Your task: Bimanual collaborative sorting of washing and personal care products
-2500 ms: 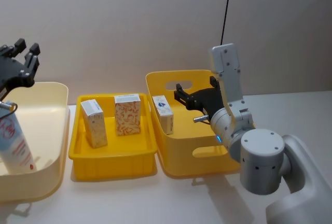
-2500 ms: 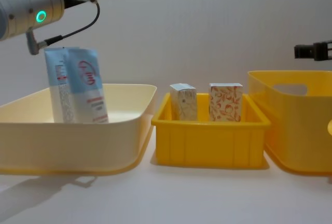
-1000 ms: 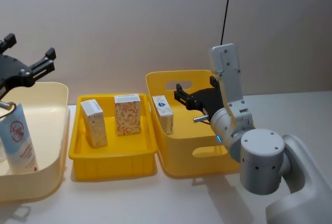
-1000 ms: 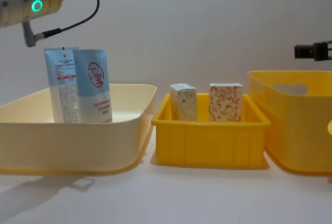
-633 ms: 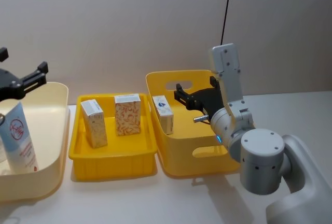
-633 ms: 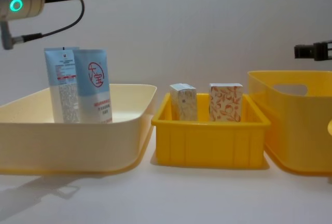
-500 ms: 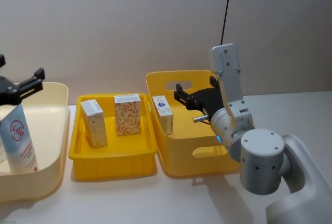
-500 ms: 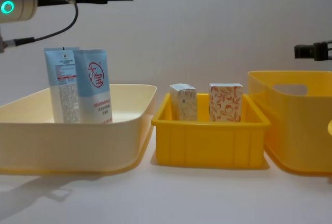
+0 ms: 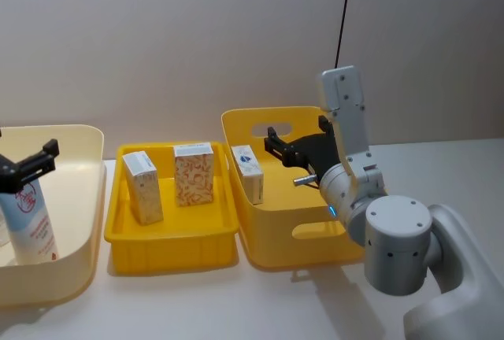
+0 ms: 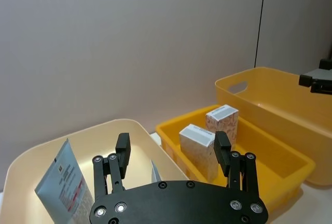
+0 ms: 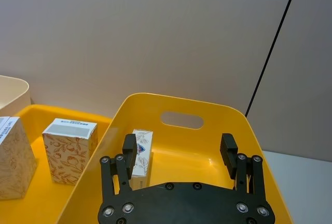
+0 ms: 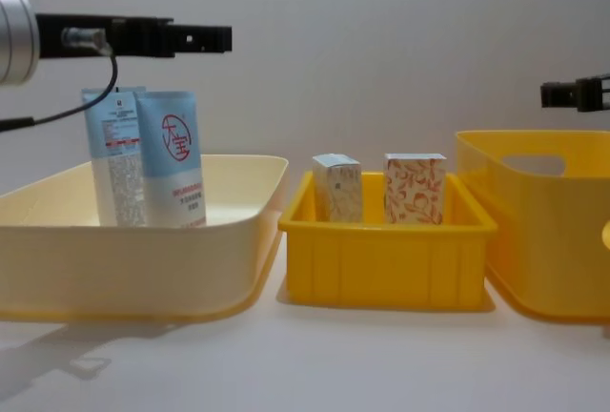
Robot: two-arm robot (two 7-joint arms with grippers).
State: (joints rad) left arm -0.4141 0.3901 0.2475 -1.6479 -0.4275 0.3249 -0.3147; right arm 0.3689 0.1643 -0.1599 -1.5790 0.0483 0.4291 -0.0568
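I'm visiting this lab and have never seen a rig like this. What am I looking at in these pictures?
This is a robot with two arms, each ending in a two-fingered claw called a gripper. One picture looks down from its head, one looks across the table from its chest, and one comes from each wrist. On the table stand three bins. The cream bin holds two upright light-blue tubes; the left gripper hangs open above them. The shallow yellow tray holds two small cartons. The deep yellow bin holds one more carton; the right gripper hangs open over it. Neither gripper holds anything.
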